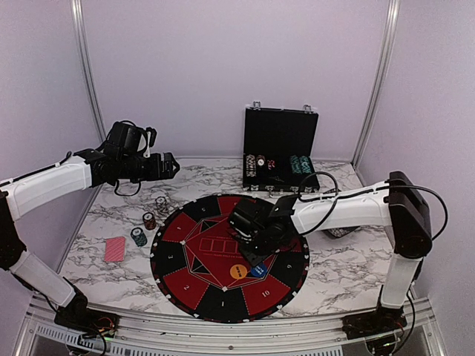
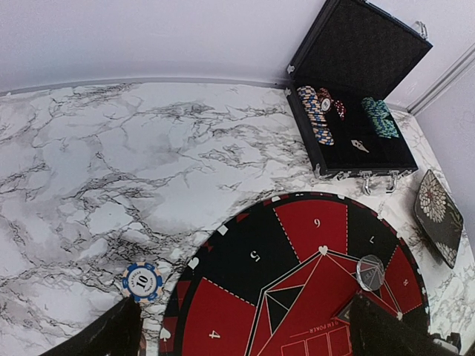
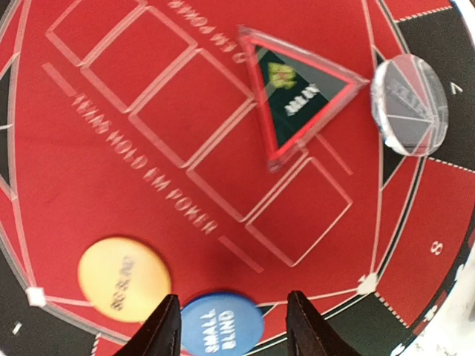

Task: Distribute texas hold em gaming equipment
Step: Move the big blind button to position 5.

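In the top view, the left gripper [image 1: 171, 165] is seen raised over the far left of the marble table [image 1: 334, 274]. The right gripper [image 1: 256, 259] is lowered over the round mat [image 1: 185, 289], close to an orange disc [image 1: 237, 271] and a blue disc [image 1: 257, 270]. Only this view shows three small chip stacks [image 1: 149, 220] and the red-backed cards [image 1: 115, 250], all on the table left of the mat. An open black case [image 1: 280, 141] holding more chips stands at the far edge.

In the left wrist view, the left fingers [image 2: 96, 337] are shown spread wide with nothing between them. A blue-and-white chip [image 2: 142, 281] lies just off the mat's rim. A clear disc [image 2: 370, 272] rests on the mat, and a patterned dish [image 2: 439, 215] lies to the right of the case.

In the right wrist view, the jaws are held partly apart on either side of the blue disc. The disc lies flat on the mat with a gap left at one side, so no grip is seen. The orange disc lies just beside it, and the clear disc well apart.
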Controlling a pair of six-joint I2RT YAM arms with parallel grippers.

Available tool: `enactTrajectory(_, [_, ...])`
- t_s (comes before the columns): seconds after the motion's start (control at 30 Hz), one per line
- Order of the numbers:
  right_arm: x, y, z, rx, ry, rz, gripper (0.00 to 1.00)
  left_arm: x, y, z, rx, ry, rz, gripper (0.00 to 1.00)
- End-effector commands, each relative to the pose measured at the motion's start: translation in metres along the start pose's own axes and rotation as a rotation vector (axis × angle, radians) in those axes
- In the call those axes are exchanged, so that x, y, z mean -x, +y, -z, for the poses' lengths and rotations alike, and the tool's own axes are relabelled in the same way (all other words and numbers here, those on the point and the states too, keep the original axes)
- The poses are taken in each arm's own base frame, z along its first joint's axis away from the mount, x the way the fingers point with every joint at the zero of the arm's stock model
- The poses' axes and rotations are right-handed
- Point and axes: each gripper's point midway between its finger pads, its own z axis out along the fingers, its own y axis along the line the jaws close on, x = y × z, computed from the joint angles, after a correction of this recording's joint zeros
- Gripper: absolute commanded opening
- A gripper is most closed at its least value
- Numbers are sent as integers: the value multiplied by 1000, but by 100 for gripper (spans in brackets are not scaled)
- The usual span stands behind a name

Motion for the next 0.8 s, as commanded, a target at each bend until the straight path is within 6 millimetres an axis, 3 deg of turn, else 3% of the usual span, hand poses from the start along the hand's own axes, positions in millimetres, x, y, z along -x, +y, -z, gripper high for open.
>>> enactTrajectory(0.0, [-10,30,27,110,11,1,44,4,1,3,-4,-12,8,99])
enactTrajectory(0.17, [-27,54,30,179,52,-34,41,3,0,2,-11,-7,14,99])
enactTrajectory(0.27, [-35,58,24,196,75,-73,40,2,-1,2,-16,-4,16,99])
enactTrajectory(0.77, [-37,68,4,218,96,-100,36,1,-1,2,-17,-4,16,99])
